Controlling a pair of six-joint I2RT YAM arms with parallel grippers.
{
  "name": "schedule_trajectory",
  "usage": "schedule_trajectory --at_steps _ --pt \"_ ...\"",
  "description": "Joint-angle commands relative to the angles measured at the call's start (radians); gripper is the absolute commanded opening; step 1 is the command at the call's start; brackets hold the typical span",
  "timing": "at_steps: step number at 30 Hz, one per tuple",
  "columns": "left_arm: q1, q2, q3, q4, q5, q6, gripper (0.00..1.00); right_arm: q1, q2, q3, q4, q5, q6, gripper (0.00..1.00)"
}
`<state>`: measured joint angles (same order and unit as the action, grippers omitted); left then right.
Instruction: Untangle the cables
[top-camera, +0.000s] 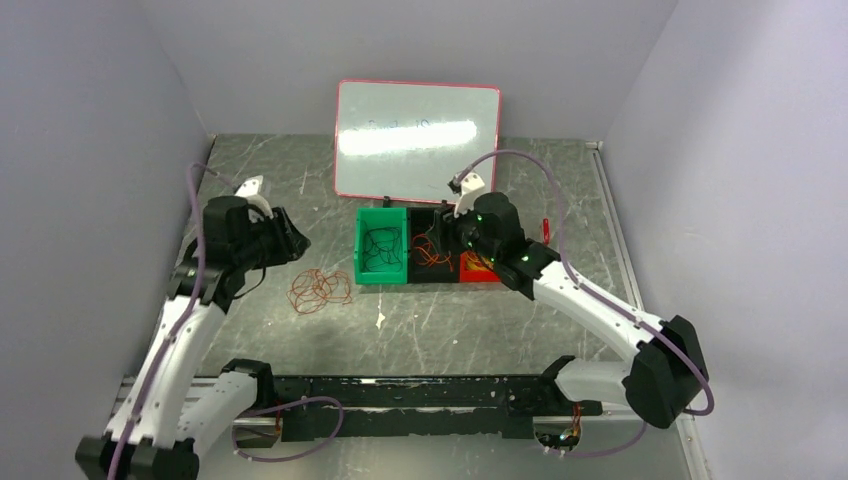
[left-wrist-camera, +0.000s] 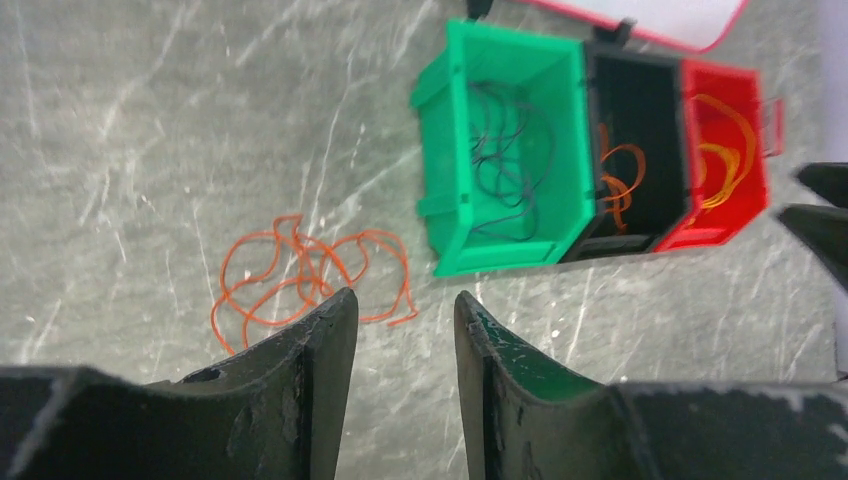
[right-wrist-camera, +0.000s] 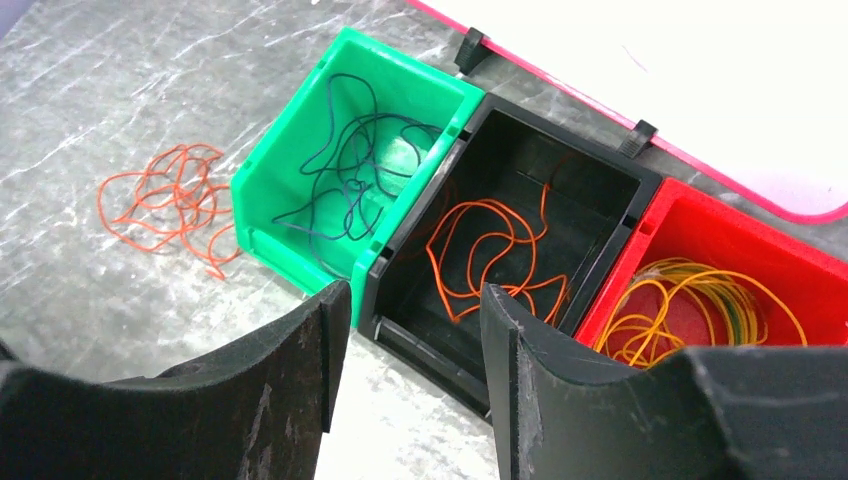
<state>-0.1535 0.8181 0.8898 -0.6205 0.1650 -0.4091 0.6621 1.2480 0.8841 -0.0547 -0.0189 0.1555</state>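
Left claw (left-wrist-camera: 403, 300) apart, empty, near orange cables (left-wrist-camera: 305, 270) on table (left-wrist-camera: 120, 120); right claw (right-wrist-camera: 415, 290) apart, empty, over black bin (right-wrist-camera: 590, 200)

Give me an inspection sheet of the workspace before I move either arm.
Surface: grey marbled table, scratched.
Job's things: loose orange-red cables on the table left of the green bin; dark cables in the green bin; orange cable in the black bin; yellow cables in the red bin.
Clutter: one small pale speck on the table.
Grippers: left gripper open, empty, loose cables just ahead of its fingers; right gripper open, empty, above the bins.
Cables: lilac hoses loop along both arms.
Surroundings: whiteboard propped behind the bins; plain walls around.
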Motion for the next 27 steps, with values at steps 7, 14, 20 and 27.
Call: schedule_trajectory --at_steps 7,14,20,27 --pt "-0.156 0.194 -0.1 0.08 -0.152 -0.129 0.48 -0.002 -0.102 -0.119 0.016 -0.022 0.063 0.53" --pt "-0.339 0.21 -0.209 0.147 -0.44 -0.347 0.52 -0.001 -0.12 -0.2 0.091 -0.025 0.15 0.52" --pt "-0.355 0.25 -0.253 0.213 -0.49 -0.379 0.53 0.0 -0.127 -0.216 0.099 -0.023 0.181 0.52" --pt "-0.356 0.348 -0.268 0.318 -0.523 -0.38 0.5 -0.001 -0.171 -0.202 0.062 0.023 0.163 0.51"
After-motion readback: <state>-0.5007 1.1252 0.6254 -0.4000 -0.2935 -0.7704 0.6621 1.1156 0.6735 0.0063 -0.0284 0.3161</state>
